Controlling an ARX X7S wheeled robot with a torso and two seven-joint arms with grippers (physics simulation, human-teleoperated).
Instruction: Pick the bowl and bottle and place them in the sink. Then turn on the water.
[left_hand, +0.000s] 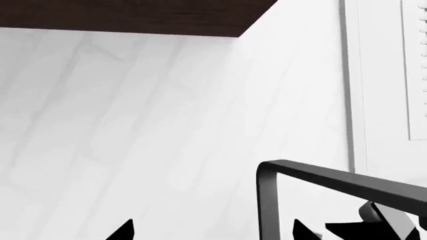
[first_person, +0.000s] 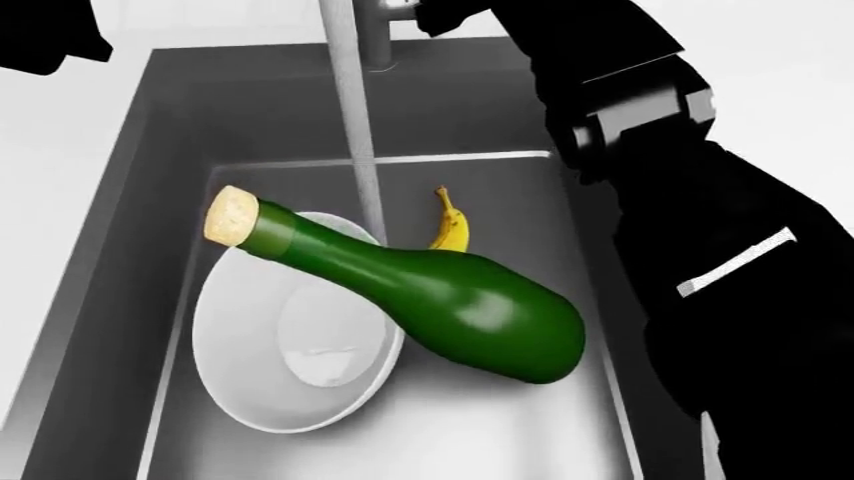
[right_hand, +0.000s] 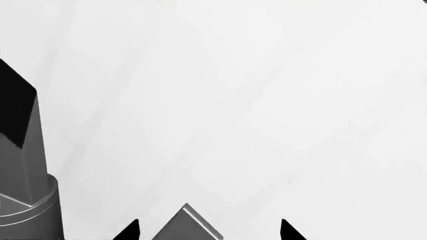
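Observation:
The dark grey sink holds the white bowl and the green bottle. The bottle lies tilted, its corked neck resting over the bowl's rim. A pale stream of water falls from above and passes behind the bottle. My right gripper is open, with the tip of the grey faucet lever between its fingertips and gaps on both sides. My left gripper is open and holds nothing, facing the white wall beside the faucet's square spout.
A yellow banana lies in the sink behind the bottle. The faucet base stands at the sink's back edge. My right arm stretches along the sink's right side. A dark wooden cabinet hangs above the wall.

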